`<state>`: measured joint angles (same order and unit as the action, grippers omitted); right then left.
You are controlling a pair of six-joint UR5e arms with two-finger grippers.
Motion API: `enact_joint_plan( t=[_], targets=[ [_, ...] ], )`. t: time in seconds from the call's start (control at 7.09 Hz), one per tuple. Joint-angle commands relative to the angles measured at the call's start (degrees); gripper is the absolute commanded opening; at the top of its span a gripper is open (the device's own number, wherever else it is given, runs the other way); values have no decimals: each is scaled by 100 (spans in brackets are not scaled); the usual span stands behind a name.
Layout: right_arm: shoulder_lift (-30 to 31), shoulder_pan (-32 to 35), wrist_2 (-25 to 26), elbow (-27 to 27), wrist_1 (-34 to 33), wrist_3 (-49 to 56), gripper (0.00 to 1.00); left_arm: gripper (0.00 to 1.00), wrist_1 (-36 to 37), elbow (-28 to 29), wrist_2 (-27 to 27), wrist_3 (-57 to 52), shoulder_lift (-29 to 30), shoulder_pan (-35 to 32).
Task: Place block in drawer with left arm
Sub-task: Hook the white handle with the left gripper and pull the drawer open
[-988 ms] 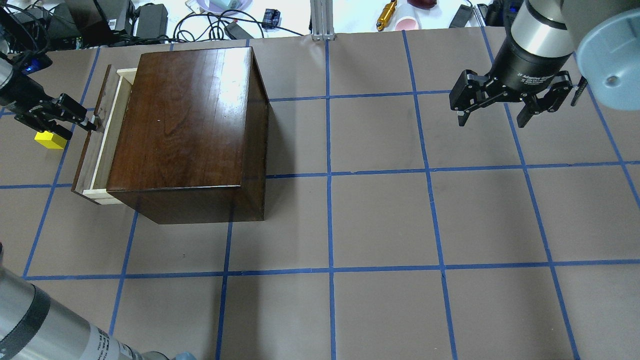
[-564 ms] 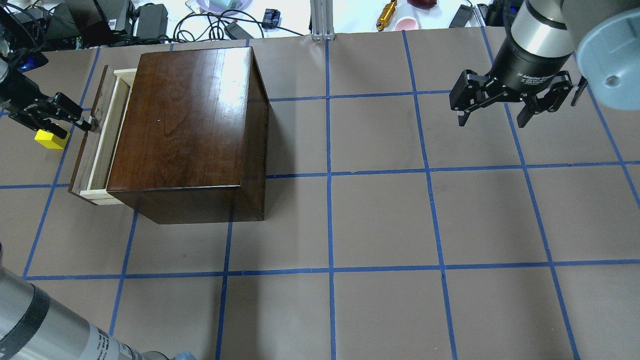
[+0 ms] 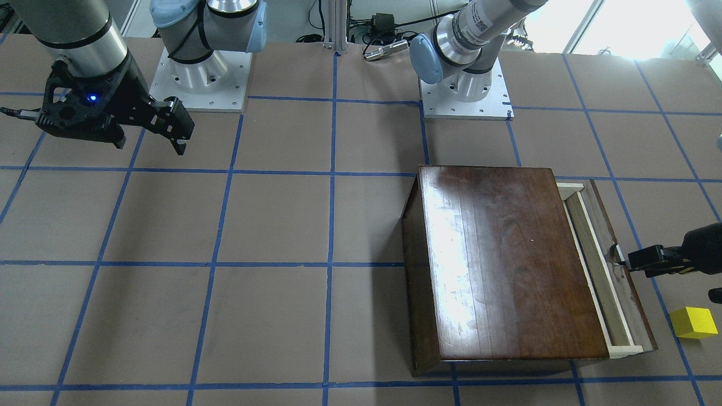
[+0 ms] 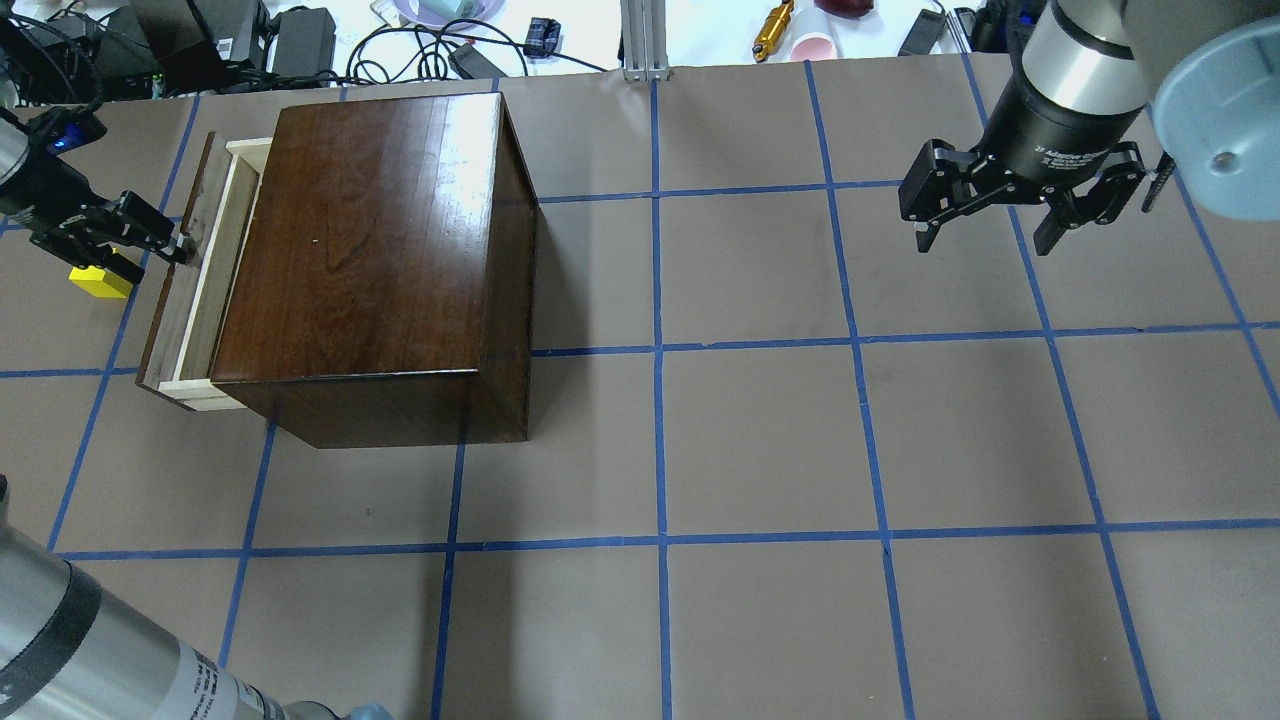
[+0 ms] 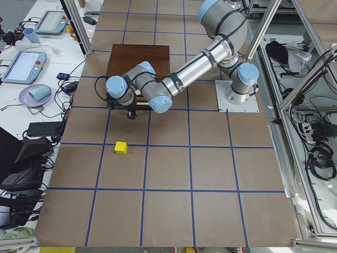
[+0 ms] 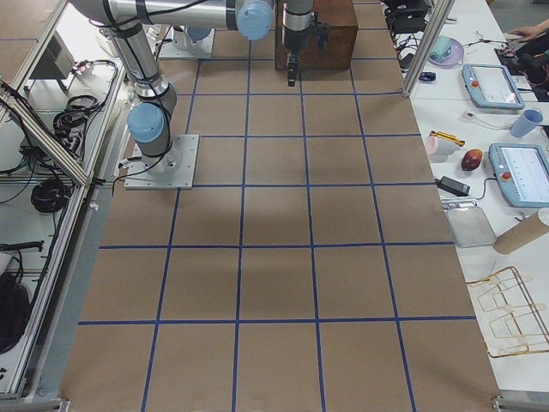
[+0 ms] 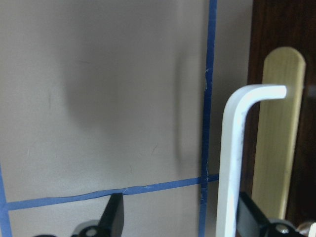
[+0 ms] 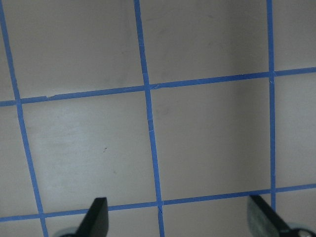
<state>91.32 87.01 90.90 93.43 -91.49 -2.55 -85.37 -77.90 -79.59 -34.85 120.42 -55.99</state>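
The yellow block lies on the table left of the drawer, also seen in the front view. The drawer stands partly slid out of the dark-brown box. My left gripper is open at the drawer's front board. In the left wrist view the white pull stands between the fingers, close to the right finger. The block is just beyond the gripper's other finger, apart from it. My right gripper is open and empty, hovering at the far right.
Cables, power bricks and small items line the table's far edge. The left arm's forearm crosses the near left corner. Blue tape lines grid the brown table.
My left gripper has drawn slightly left, and the drawer has slid a little further out of the box. The block and the right arm have not moved.
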Motion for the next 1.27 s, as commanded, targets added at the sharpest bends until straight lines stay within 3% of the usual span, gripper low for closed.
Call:
enact_joint_plan(
  t=[0.0,1.13],
  targets=[
    [0,0,-2,0,0,0,100,80,125,12,-21,-39,60,0],
    [0,0,-2,0,0,0,100,80,301,108,-364,-109,16,61]
  ],
)
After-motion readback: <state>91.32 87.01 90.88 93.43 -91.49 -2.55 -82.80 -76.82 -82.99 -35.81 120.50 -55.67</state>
